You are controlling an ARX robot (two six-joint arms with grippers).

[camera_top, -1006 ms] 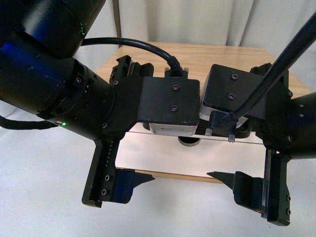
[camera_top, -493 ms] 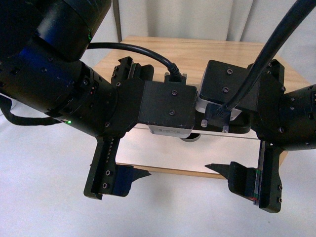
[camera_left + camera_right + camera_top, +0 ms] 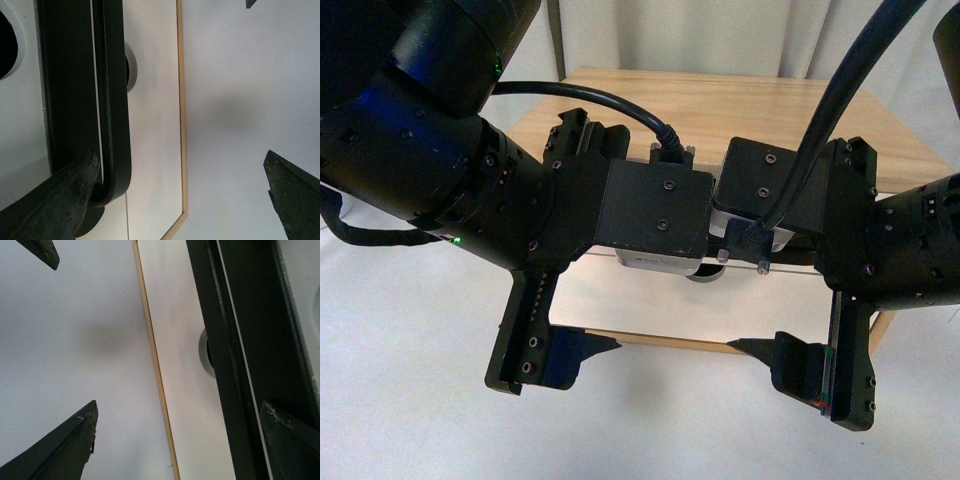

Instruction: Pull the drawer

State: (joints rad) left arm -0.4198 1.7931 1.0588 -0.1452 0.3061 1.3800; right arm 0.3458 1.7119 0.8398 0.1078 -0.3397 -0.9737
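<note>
Before a pale curtain (image 3: 720, 40), the drawer (image 3: 650, 305) fronts the wood-topped cabinet (image 3: 740, 110). My left hand (image 3: 181, 154) and right hand (image 3: 178, 404) are spread wide astride its bar handle (image 3: 116, 100), not yet gripping. Next, I judge, both clamp and pull straight back.

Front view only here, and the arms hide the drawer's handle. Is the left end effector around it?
Observer: Yes. The left wrist view shows the handle between the fingers of the open left end effector, close beside one of them.
Operator: And the right side?
Observer: The right wrist view shows the right end effector open as well, with the handle passing between its fingers, near one fingertip.
</note>
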